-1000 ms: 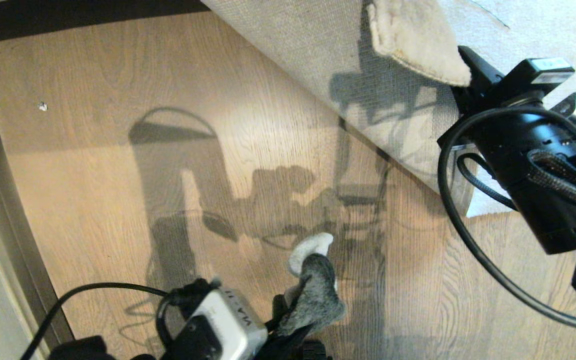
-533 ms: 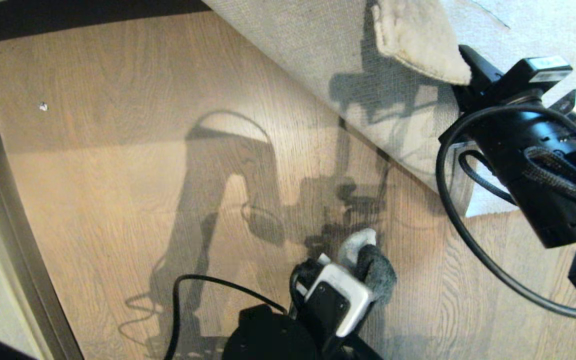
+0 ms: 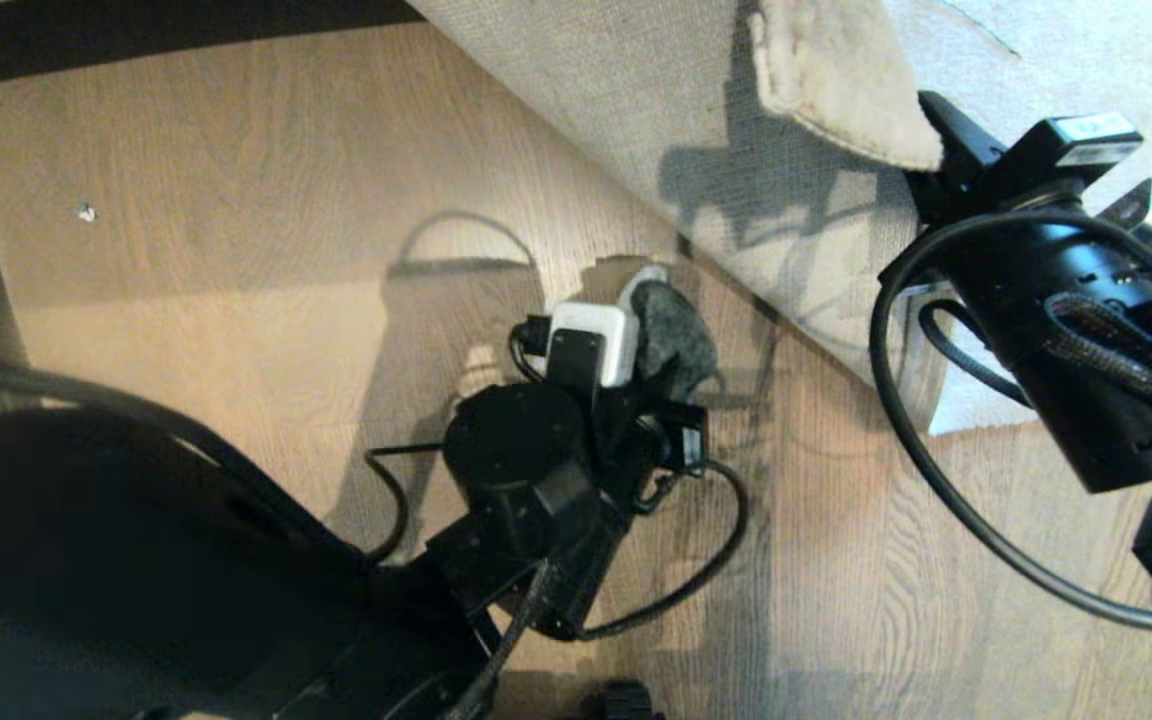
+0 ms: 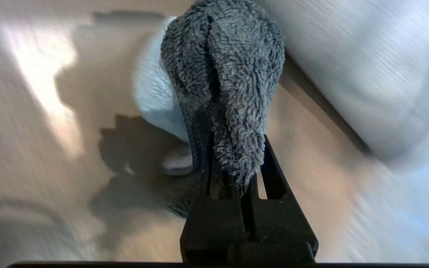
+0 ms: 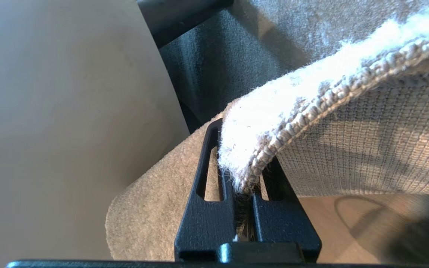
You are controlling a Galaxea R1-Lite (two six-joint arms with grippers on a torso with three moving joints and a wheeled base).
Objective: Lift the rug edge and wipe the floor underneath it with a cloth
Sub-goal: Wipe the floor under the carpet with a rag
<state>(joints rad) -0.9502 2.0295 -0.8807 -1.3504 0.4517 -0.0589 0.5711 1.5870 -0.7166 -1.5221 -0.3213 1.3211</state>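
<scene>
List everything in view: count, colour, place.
rug: one, cream pile, beige woven backing, corner folded up off the floor at the upper right.
floor: brown wood-grain planks, bare where the rug is lifted.
cloth: one, dark grey with a white part, held above the floor beside the rug's fold line.
white speck: one, on the floor at the left.
left tool: black, shut on the cloth, mid-floor.
right tool: black, shut on the rug edge, holding it up.

Warm, hard light falls from behind the robot, throwing crisp arm shadows across the floor point(image 3: 236, 300) and the rug point(image 3: 636, 110) backing, while the left wrist view smears with motion blur around a sharp cloth point(image 4: 225, 85) and the right wrist view stays dim but clear.
</scene>
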